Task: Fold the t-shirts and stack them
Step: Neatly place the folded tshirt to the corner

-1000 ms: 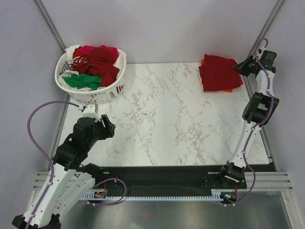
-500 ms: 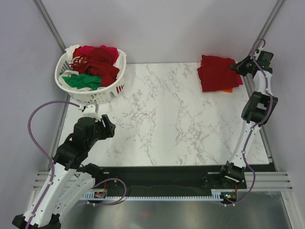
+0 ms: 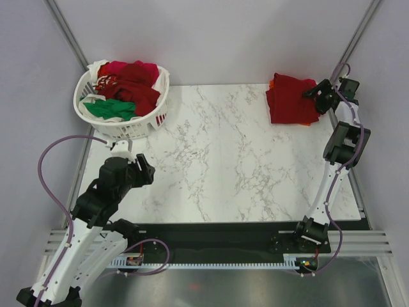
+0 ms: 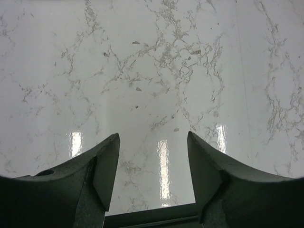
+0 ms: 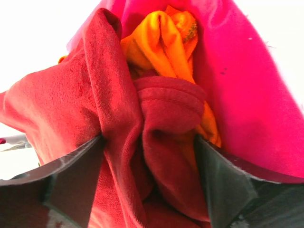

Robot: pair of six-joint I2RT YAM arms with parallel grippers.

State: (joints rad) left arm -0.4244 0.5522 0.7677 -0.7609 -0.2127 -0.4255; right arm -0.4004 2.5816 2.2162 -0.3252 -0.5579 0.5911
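A folded dark red t-shirt (image 3: 291,99) tops a stack at the far right of the marble table (image 3: 217,160), with an orange edge (image 3: 271,82) peeking out. My right gripper (image 3: 314,96) is at the stack's right edge. In the right wrist view its jaws stand open, with bunched dark red cloth (image 5: 109,95) loose between them, and orange (image 5: 161,38) and magenta (image 5: 237,85) layers beyond. The right gripper (image 5: 148,147) pinches nothing. My left gripper (image 3: 144,167) hovers open over bare marble (image 4: 152,71) at the near left, with nothing between its fingers (image 4: 107,161).
A white lattice basket (image 3: 121,130) at the far left corner holds unfolded shirts: dark red (image 3: 131,83), green (image 3: 108,109) and white (image 3: 96,67). Metal frame posts (image 3: 64,29) rise at both far corners. A black rail (image 3: 211,233) runs along the near table edge.
My right gripper has gone from shut to open, letting go of the dark red shirt's edge, and it has moved lower. The left arm has not moved.
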